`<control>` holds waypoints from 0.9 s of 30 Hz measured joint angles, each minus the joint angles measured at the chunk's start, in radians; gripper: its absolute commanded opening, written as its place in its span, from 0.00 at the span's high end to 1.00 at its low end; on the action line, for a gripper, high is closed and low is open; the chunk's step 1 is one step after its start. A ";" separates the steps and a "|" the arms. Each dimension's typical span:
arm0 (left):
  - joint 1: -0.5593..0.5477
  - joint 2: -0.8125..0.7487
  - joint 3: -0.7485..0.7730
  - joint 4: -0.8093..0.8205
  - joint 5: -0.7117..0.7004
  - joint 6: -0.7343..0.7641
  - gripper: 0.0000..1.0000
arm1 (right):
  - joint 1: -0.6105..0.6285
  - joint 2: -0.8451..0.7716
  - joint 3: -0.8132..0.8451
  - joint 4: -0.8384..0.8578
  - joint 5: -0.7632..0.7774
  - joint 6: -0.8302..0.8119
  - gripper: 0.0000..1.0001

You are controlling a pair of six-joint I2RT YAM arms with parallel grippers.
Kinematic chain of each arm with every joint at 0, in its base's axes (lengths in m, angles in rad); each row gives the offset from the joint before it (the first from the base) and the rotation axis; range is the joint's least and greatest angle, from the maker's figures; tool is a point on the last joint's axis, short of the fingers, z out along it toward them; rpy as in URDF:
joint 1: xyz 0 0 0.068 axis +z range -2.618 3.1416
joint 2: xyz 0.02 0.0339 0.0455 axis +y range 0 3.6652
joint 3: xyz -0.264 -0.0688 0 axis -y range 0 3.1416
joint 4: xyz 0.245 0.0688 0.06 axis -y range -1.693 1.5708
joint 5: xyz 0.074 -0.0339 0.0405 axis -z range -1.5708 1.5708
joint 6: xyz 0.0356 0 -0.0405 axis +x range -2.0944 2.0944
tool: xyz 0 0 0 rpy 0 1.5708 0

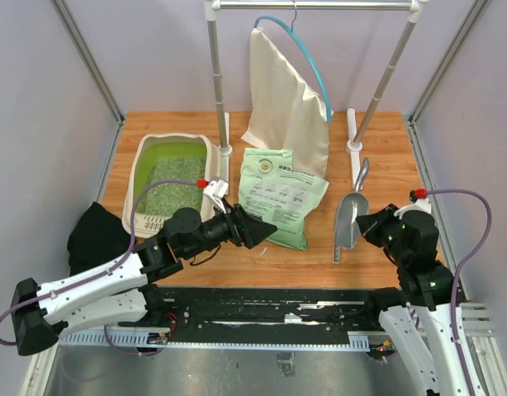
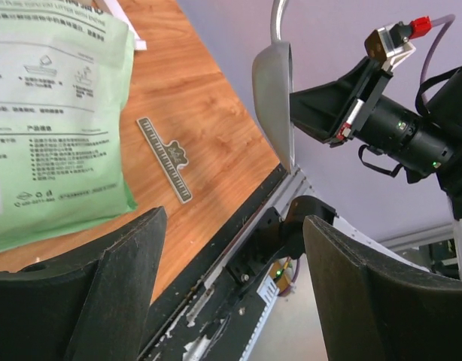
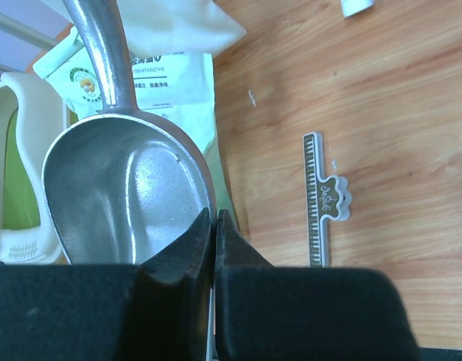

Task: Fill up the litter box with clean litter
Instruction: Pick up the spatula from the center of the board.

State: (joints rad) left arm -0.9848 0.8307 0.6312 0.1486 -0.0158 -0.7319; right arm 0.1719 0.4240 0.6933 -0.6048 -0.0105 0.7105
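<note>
My right pincer (image 3: 214, 219) is closed tight, as best I can see on the near rim of the grey metal scoop (image 3: 126, 188). The bowl is just ahead of the fingers and the handle runs away from me. That is a thin, slippery hold, so I judge the job now is to get the scoop into a firmer grip by its handle before any scooping: move slowly and do not let it twist. My left pincer (image 1: 268, 228) stands wide open and holds nothing. Its arm is stretched high above the table (image 1: 386, 157), forearm nearly level, pointing toward the scoop and the right pincer, with the flat green printed plastic bag (image 1: 280, 198) just off its left side. The beige plastic litter box with the lime-green inside (image 1: 139, 173) lies back behind the left pincer, well apart from the scoop and beside the bag. Pale green-grey litter granules (image 1: 175, 195) already cover part of its floor. A small piano-key clip (image 3: 321, 197) lies on the wood near my right pincer.
</note>
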 measured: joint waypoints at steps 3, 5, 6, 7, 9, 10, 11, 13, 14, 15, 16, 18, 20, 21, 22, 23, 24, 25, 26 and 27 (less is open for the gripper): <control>-0.060 0.050 -0.002 0.031 -0.060 -0.018 0.22 | 0.000 0.004 0.000 -0.022 -0.028 0.042 0.99; -0.098 0.093 0.007 0.048 -0.098 -0.022 0.22 | 0.000 0.014 0.003 -0.043 -0.032 0.059 0.99; -0.112 0.113 0.014 0.053 -0.111 -0.024 0.22 | 0.001 0.019 0.005 -0.050 -0.032 0.064 0.99; -0.127 0.140 0.026 0.060 -0.129 -0.025 0.22 | 0.003 0.023 0.007 -0.058 -0.032 0.071 0.99; -0.152 0.198 0.061 0.070 -0.154 -0.025 0.22 | 0.007 0.031 0.018 -0.074 -0.031 0.076 0.99; -0.164 0.232 0.084 0.076 -0.165 -0.024 0.22 | 0.011 0.035 0.025 -0.080 -0.031 0.076 0.99; -0.174 0.262 0.108 0.077 -0.172 -0.022 0.22 | 0.016 0.040 0.032 -0.085 -0.031 0.076 0.99; -0.195 0.329 0.167 0.074 -0.188 -0.011 0.22 | 0.026 0.057 0.050 -0.097 -0.032 0.074 0.99; -0.205 0.363 0.200 0.073 -0.194 -0.006 0.22 | 0.034 0.067 0.058 -0.100 -0.032 0.074 0.99; -0.212 0.389 0.224 0.072 -0.198 -0.001 0.22 | 0.047 0.076 0.063 -0.103 -0.031 0.073 0.99; -0.217 0.404 0.239 0.070 -0.201 0.003 0.22 | 0.061 0.084 0.066 -0.104 -0.031 0.071 0.99; -0.225 0.430 0.259 0.069 -0.204 0.011 0.22 | 0.107 0.100 0.067 -0.104 -0.017 0.071 0.99; -0.226 0.439 0.260 0.066 -0.204 0.017 0.22 | 0.167 0.116 0.067 -0.106 0.013 0.072 0.99; -0.226 0.444 0.260 0.067 -0.203 0.018 0.24 | 0.210 0.122 0.067 -0.106 0.038 0.074 0.99; -0.226 0.448 0.260 0.067 -0.200 0.019 0.25 | 0.259 0.129 0.067 -0.106 0.071 0.077 0.99; -0.227 0.451 0.260 0.066 -0.199 0.019 0.28 | 0.312 0.136 0.067 -0.105 0.107 0.081 0.99; -0.228 0.455 0.261 0.064 -0.198 0.021 0.29 | 0.350 0.143 0.067 -0.104 0.134 0.085 0.99; -0.230 0.459 0.261 0.061 -0.198 0.021 0.31 | 0.389 0.158 0.069 -0.105 0.181 0.092 0.99; -0.231 0.462 0.262 0.051 -0.198 0.025 0.33 | 0.425 0.164 0.071 -0.104 0.194 0.093 0.99; -0.233 0.465 0.265 0.036 -0.201 0.026 0.34 | 0.470 0.184 0.080 -0.109 0.232 0.098 0.99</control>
State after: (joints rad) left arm -1.2179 1.2961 0.8963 0.1848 -0.2165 -0.7055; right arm 0.6418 0.6083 0.7731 -0.7143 0.2218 0.8089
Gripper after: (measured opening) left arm 0.694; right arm 0.022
